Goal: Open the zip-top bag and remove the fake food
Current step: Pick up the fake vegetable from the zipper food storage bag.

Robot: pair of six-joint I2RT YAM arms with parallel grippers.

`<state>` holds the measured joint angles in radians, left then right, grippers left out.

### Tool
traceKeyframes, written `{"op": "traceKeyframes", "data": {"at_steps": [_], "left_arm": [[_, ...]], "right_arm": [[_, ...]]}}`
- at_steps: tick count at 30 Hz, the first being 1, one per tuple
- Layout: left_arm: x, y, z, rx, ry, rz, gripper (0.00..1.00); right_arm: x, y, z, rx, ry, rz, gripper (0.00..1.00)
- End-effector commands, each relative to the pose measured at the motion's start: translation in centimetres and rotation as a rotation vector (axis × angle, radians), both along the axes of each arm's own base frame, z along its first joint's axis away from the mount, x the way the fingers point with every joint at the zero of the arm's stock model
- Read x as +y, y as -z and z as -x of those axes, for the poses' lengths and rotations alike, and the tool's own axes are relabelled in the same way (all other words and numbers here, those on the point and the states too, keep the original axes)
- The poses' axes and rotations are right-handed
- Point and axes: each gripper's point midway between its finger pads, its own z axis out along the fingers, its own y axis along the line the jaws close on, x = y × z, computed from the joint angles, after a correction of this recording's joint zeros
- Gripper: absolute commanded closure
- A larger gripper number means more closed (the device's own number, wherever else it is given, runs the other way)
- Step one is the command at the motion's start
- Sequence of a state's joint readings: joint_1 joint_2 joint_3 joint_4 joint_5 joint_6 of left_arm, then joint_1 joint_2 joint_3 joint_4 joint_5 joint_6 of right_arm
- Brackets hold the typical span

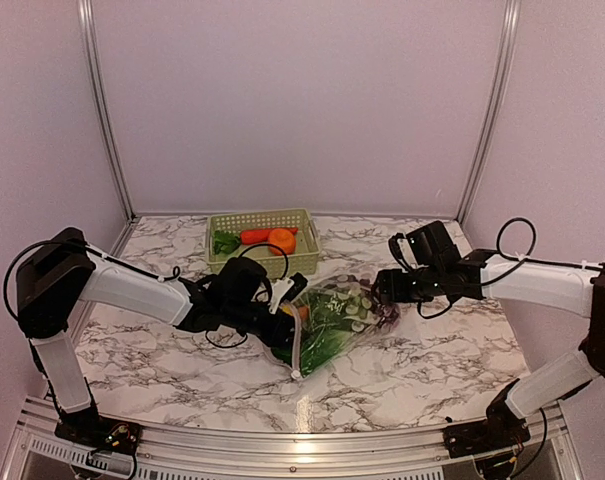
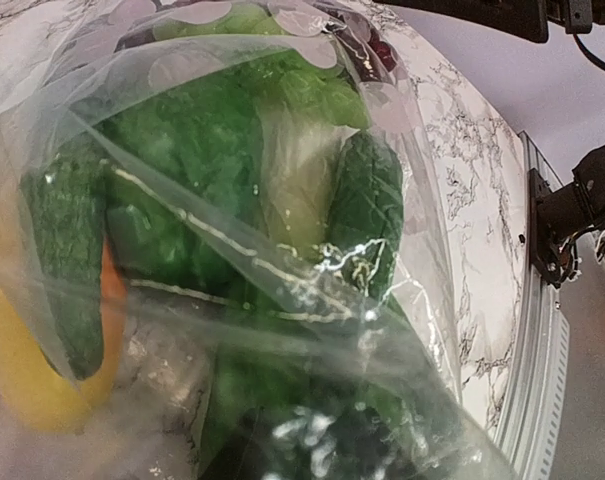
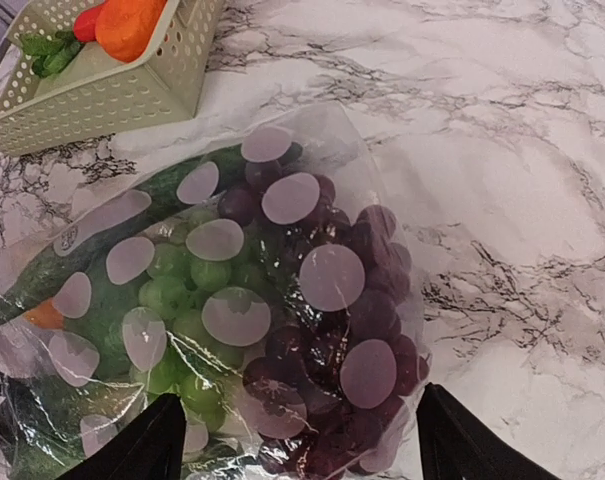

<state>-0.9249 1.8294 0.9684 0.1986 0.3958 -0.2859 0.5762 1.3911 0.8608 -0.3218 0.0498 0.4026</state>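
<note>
Clear plastic, the zip-top bag lies mid-way across the table with most fake food inside and few pieces in the basket at its twelve o'clock; my right gripper gapes at three, and whether my left gripper at nine is pinching I cannot tell.

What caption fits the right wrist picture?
Open right end effector near clear crinkly plastic bag holding purple and green grapes.

soft, even overhead light, faintly pink on the walls. a glare patch lies at the near edge of the white marbled table. the clear crinkly plastic bag sparkles, its nearest folds blurred.
</note>
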Motion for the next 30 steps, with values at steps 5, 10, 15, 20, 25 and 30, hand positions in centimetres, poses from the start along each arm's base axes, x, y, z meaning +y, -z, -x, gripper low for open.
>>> {"op": "traceKeyframes", "data": {"at_steps": [5, 10, 15, 20, 25, 30], "left_arm": [[-1.0, -2.9, 0.5, -0.059, 0.024, 0.096, 0.6], [-1.5, -3.6, 0.6, -0.069, 0.043, 0.115, 0.57], [-2.2, -3.4, 0.1, -0.073, 0.045, 0.105, 0.59], [-2.8, -3.3, -0.2, -0.081, 0.053, 0.107, 0.65], [-3.2, -2.5, -0.4, -0.075, 0.061, 0.084, 0.7], [-3.0, -1.3, -0.3, -0.063, 0.06, 0.056, 0.73]], "right_arm": [[1.6, -2.4, -1.0, -0.05, -0.037, 0.012, 0.23], [2.0, -2.1, -0.9, -0.044, -0.042, 0.018, 0.23], [1.9, -2.1, -0.9, -0.044, -0.038, 0.019, 0.23], [1.9, -2.1, -0.9, -0.043, -0.033, 0.021, 0.23], [1.8, -2.0, -0.9, -0.042, -0.031, 0.022, 0.23], [1.7, -1.8, -0.8, -0.038, -0.027, 0.024, 0.23]]}}
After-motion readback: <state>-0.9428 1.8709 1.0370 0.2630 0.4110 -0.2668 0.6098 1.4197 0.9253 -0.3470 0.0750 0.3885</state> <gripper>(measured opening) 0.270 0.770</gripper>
